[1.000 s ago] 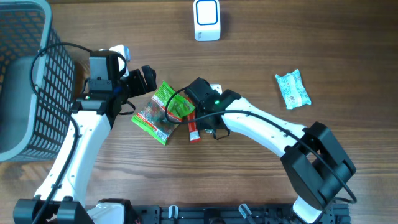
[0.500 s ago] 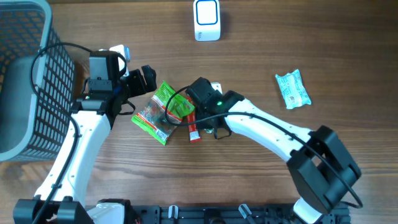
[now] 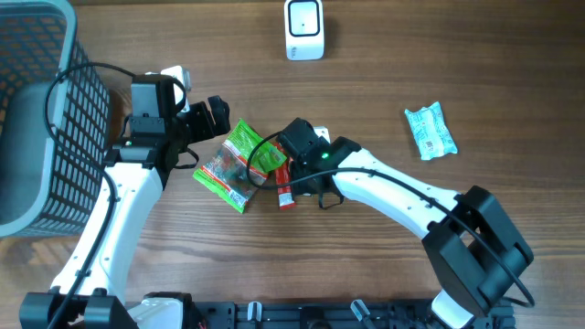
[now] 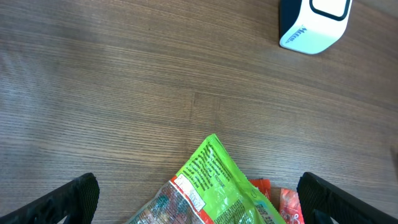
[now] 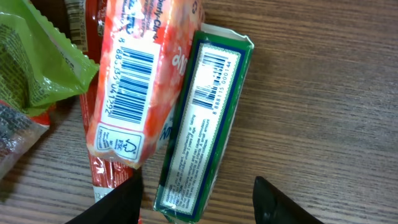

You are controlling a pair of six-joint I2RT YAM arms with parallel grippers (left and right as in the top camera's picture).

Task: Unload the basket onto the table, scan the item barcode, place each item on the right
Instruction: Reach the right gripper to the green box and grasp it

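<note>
At nine o'clock on the wooden table (image 3: 512, 55) sits the mesh basket (image 3: 55, 119). Just off its three o'clock side the left gripper (image 4: 205, 200) hangs above the wood, claw spread wide, nothing held between its fingers (image 4: 74, 198). The tip of the green snack packet (image 3: 239, 163) pokes into its wrist view from six o'clock.

That green packet lies just left of the table's centre, slanted, top corner pointing to one o'clock. Meeting its right edge is the orange-red packet (image 5: 140, 68), barcode up. Pressed along that packet's three o'clock side is the item to watch: the green box (image 5: 202, 124). It lies flat on the table, barcode label facing up, and in the right wrist view its long axis runs from one o'clock down to seven. From overhead it is almost wholly hidden under the arm.

The right gripper (image 5: 198, 202) is directly over it, claw about half spread, one finger (image 5: 121, 202) on each side of the box's near end. Neither finger is seen touching the box, so there is no grip.

Up at twelve o'clock, well apart from the pile, stands the white scanner (image 3: 303, 29). Far out at two o'clock a teal packet (image 3: 430, 131) lies alone.
</note>
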